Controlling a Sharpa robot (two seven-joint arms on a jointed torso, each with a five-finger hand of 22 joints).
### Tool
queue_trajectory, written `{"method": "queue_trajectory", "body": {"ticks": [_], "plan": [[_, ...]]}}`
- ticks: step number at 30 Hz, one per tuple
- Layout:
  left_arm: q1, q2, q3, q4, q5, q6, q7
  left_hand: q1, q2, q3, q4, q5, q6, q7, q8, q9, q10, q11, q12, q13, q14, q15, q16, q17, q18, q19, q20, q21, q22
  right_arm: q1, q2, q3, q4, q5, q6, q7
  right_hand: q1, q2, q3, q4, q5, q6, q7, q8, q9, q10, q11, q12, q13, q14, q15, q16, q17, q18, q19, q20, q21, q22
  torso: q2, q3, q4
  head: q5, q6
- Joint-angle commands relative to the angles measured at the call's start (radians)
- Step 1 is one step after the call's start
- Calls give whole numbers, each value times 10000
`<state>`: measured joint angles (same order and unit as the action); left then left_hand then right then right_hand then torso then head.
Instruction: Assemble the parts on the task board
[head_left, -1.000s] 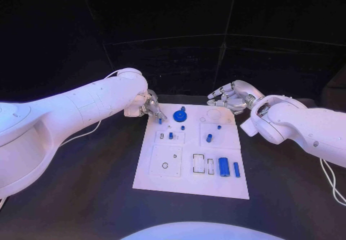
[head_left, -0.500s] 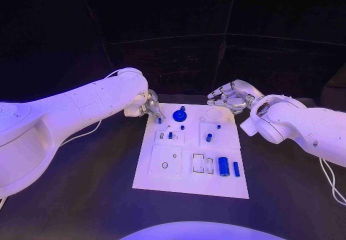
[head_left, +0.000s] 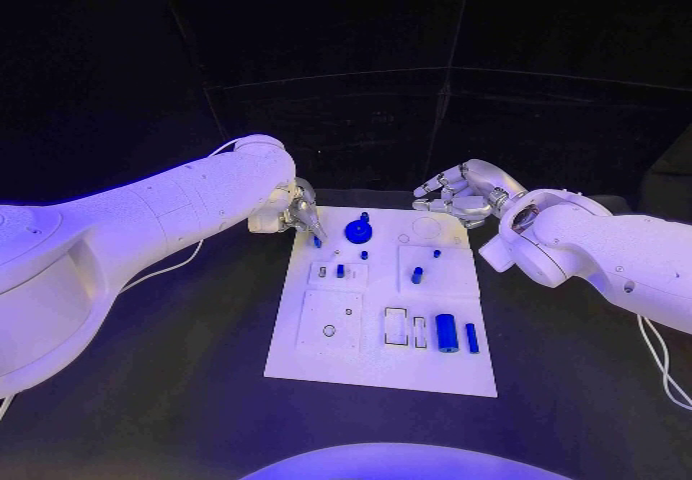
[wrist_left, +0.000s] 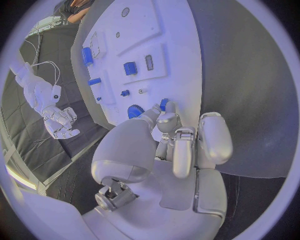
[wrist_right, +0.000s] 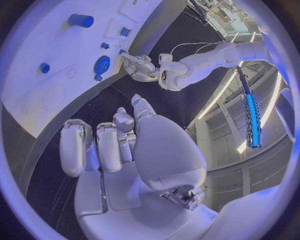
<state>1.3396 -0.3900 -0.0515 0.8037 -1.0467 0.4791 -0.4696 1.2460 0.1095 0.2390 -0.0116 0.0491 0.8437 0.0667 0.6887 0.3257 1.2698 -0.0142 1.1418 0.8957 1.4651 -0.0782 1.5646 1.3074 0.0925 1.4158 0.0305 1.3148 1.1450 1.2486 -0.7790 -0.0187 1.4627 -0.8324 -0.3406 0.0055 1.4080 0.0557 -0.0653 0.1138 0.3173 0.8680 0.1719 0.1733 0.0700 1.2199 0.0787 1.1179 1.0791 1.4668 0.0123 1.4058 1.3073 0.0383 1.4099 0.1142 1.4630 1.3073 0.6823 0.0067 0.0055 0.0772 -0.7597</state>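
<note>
Over the last second little is seen to have changed: the left robot hand (head_left: 296, 212) has stayed at the far left corner of the task board (head_left: 325, 345), its fingertips lowered only slightly, while the right robot hand (head_left: 459, 193) has remained raised beyond the far right corner; the parts on the board are unmoved. From this it is judged that the task is at an early stage, with one piece in transit and no seating yet completed. A small blue peg (head_left: 317, 240) is shown pinched at the fingertips (wrist_left: 161, 119) of the left robot hand, the remaining fingers being curled in beside it; the peg hangs just over the board's near-hand edge, and whether it touches the surface cannot be told. Just beside this hand, toward the board's middle, a blue round knob (head_left: 359, 233) is seated. Farther from the hand, toward the robot, small blue studs (head_left: 340, 270) stand in their sockets, and well apart from it, at the opposite near corner, a blue cylinder (head_left: 446, 333) and a slim blue bar (head_left: 472, 338) lie side by side. The right robot hand is held above the bench (head_left: 173, 350) with fingers loosely curled and apart; nothing is held or touched by it.
</note>
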Motion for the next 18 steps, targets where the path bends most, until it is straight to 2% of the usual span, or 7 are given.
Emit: {"method": "queue_trajectory", "body": {"ticks": [1, 4, 5, 6, 8, 15, 18], "plan": [[-11, -28, -9, 18, -48, -5, 114, 164, 57, 982, -628, 53, -52, -1, -20, -10, -54, 9, -61, -48, 1057, 41, 61, 2634, -41, -14, 17, -73, -7, 21, 0, 6, 12, -16, 75, 89, 64, 67, -36, 8, 25, -65, -11, 62, -13, -79, 17, -32, -13, 498, -88, -32, 348, 165, -39, 1, -63, 305, -4, 2, 14, -7, 28], [-13, -127, -9, 110, 74, -349, 266, -113, -85, 1594, -811, 84, -34, 8, 62, 13, -24, 29, -69, -71, 1057, 68, 61, 2634, -42, -13, 52, -74, 4, 22, -5, 6, 9, -16, 75, 84, 64, 67, -36, 8, 25, -65, -11, 62, -13, -79, 17, -32, -13, 498, -88, -32, 348, 165, -39, 1, -63, 305, 0, 3, 19, -17, 18], [-13, -176, -9, 162, 108, -470, 312, -455, -224, 2266, -943, 152, 10, 4, 176, 51, 26, 47, -69, -85, 1057, 88, 61, 2634, -36, -14, 66, -82, 6, 22, -3, 6, 6, -16, 75, 82, 64, 67, -36, 8, 25, -65, -11, 62, -13, -79, 17, -32, -13, 498, -88, -32, 348, 165, -39, 1, -63, 305, 3, 4, 12, -9, 19], [-11, -249, -9, 246, 142, -619, 368, -592, -384, 2486, -1029, 216, -1, 8, 216, 66, 55, 38, -52, -70, 1057, 91, 61, 2634, -30, -10, 57, -78, 18, 22, -2, 6, 4, -16, 75, 80, 64, 67, -36, 8, 25, -65, -11, 62, -13, -79, 17, -32, -13, 498, -88, -32, 348, 165, -39, 1, -63, 305, 3, 6, 2, 5, 21], [-2, -390, -9, 431, 226, -877, 452, -793, -526, 2877, -1121, 242, 14, 1, 292, 93, 111, 29, -23, -42, 1057, 72, 61, 2634, -38, 0, 63, -67, 44, 22, -10, 6, 8, -16, 74, 75, 64, 67, -36, 8, 25, -65, -11, 62, -13, -79, 17, -32, -13, 498, -88, -32, 348, 165, -39, 1, -63, 305, 0, 9, 14, 6, 22], [20, -947, -10, 1310, 639, -1581, 730, -995, -694, 3349, -1235, 266, 33, -21, 403, 136, 181, 16, 4, -19, 1057, 53, 61, 2634, -52, 24, 57, -41, 100, 23, -58, 6, 18, -16, 64, 67, 75, 76, -39, 12, 50, -65, -11, 71, -13, -64, 16, -12, 2, 497, -88, -44, 337, 165, -39, 0, -67, 302, -24, 3, 97, -13, 17], [20, -1266, -13, 1835, 724, -1875, 829, -1025, -737, 3424, -1256, 265, 43, -28, 430, 146, 204, 11, 20, 0, 1057, 51, 61, 2634, -57, 34, 55, -26, 126, 23, -78, 6, 23, -16, 63, 64, 79, 74, -40, 9, 51, -65, -11, 72, -13, -62, 16, -9, 4, 497, -89, -44, 337, 166, -43, 0, -70, 296, -10, 1, 67, 28, 27]]}}
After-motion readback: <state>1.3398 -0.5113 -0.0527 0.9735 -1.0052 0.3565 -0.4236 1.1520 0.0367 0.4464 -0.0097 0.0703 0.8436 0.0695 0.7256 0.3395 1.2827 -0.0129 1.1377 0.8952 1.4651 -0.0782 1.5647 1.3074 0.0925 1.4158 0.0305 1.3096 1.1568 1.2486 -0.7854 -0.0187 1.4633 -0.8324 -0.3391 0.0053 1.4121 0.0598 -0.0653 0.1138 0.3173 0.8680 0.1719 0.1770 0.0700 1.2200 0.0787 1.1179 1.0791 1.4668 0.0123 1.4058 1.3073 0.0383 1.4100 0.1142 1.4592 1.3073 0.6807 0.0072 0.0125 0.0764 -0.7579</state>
